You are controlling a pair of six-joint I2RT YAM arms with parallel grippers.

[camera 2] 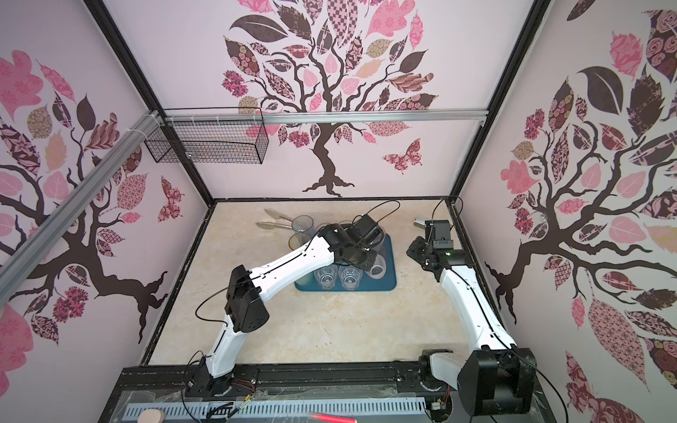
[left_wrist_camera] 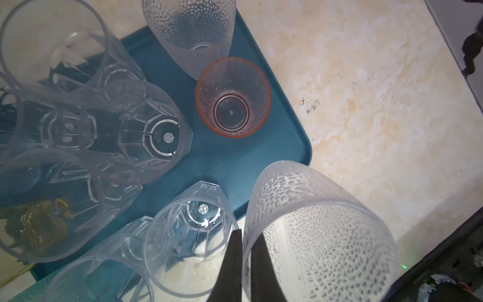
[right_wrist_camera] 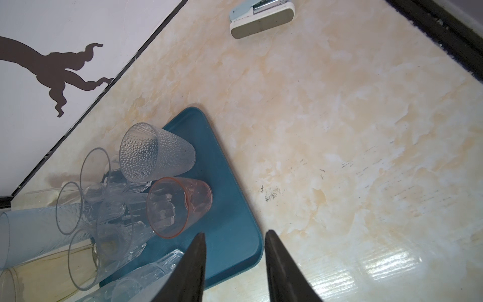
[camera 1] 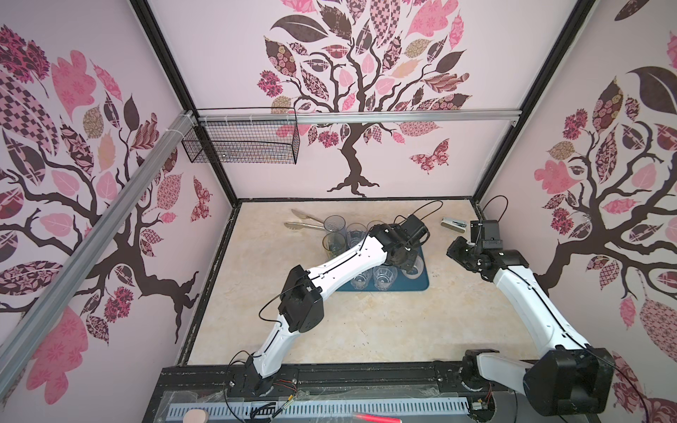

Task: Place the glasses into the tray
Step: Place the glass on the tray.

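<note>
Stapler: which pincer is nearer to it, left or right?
Right. The right pincer hangs open beside the tray, the stapler a short way beyond it. The left pincer is farther off, over the tray, shut on the rim of a dimpled glass.

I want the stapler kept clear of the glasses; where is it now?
In a top view the stapler lies far right on the table, near the back wall, apart from the tray.
</note>
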